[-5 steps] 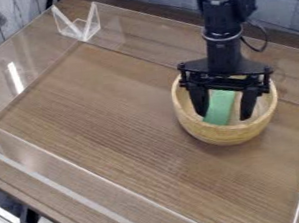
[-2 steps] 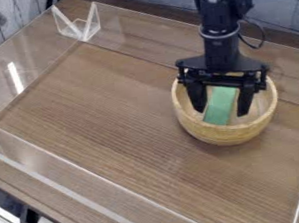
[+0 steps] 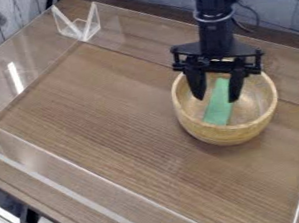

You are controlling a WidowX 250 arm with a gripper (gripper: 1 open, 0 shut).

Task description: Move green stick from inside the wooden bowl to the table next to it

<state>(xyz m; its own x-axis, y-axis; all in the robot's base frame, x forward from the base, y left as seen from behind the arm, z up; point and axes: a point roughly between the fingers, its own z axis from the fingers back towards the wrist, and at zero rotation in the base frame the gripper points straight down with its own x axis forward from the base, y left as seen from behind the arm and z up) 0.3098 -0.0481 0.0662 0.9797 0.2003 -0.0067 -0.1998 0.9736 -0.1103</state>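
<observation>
The wooden bowl (image 3: 258, 122) stands on the right part of the table (image 3: 99, 119). My gripper (image 3: 218, 95) hangs straight down over the bowl, its black fingers (image 3: 197, 86) apart above the green stick (image 3: 221, 112). The stick lies flat in the bottom of the bowl. Its far end is partly hidden behind the fingers.
Clear acrylic walls (image 3: 14, 72) edge the tabletop on all sides. A small clear folded stand (image 3: 76, 26) sits at the back left corner. Brown wood-grain surface stretches to the left and front of the bowl.
The fingers are still apart above the green stick. The gripper has risen a little, and more of the stick lying flat in the bowl now shows.
</observation>
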